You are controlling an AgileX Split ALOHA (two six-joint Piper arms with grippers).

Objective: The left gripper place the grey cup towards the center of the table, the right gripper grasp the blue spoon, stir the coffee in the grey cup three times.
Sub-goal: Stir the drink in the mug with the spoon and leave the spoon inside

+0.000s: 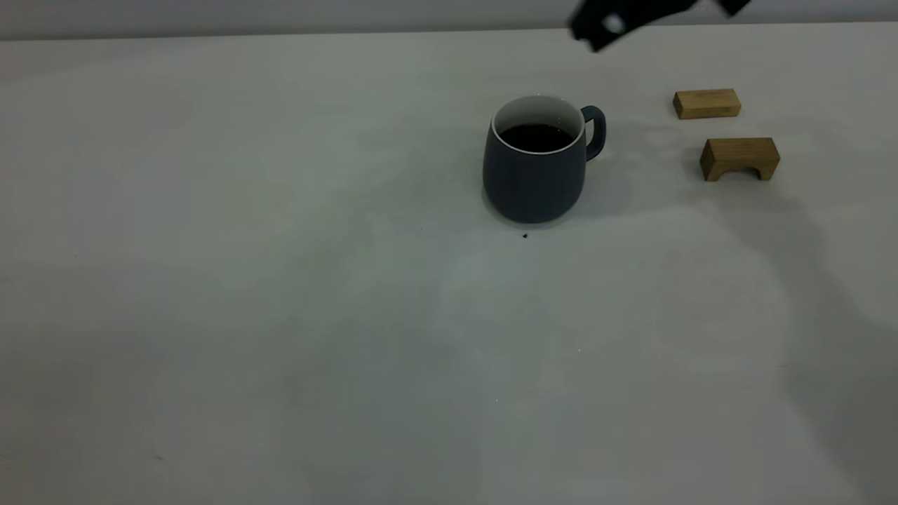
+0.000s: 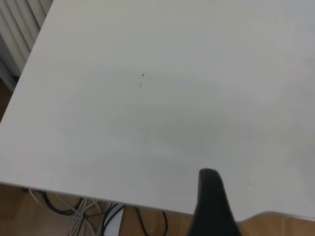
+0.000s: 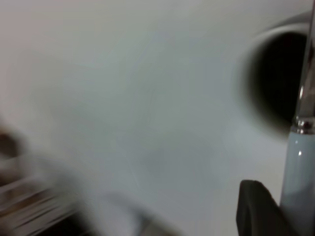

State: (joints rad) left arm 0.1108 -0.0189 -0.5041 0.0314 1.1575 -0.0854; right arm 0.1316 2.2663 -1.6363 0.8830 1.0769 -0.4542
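Note:
The grey cup (image 1: 534, 168) stands upright a little right of the table's (image 1: 280, 294) middle, handle to the right, with dark coffee (image 1: 537, 137) inside. My right gripper (image 1: 609, 25) hovers above and behind the cup, near the far edge. In the right wrist view it (image 3: 281, 197) is shut on the blue spoon (image 3: 298, 167): the pale blue handle lies against one dark finger (image 3: 256, 211), and the metal neck points toward the cup's dark opening (image 3: 278, 78). My left gripper (image 2: 261, 206) is open over bare table at an edge, far from the cup, holding nothing.
Two tan wooden blocks lie right of the cup: a flat bar (image 1: 706, 104) and an arch-shaped one (image 1: 739, 158). A tiny dark speck (image 1: 525, 236) sits just in front of the cup. Cables (image 2: 98, 216) hang below the table edge by the left arm.

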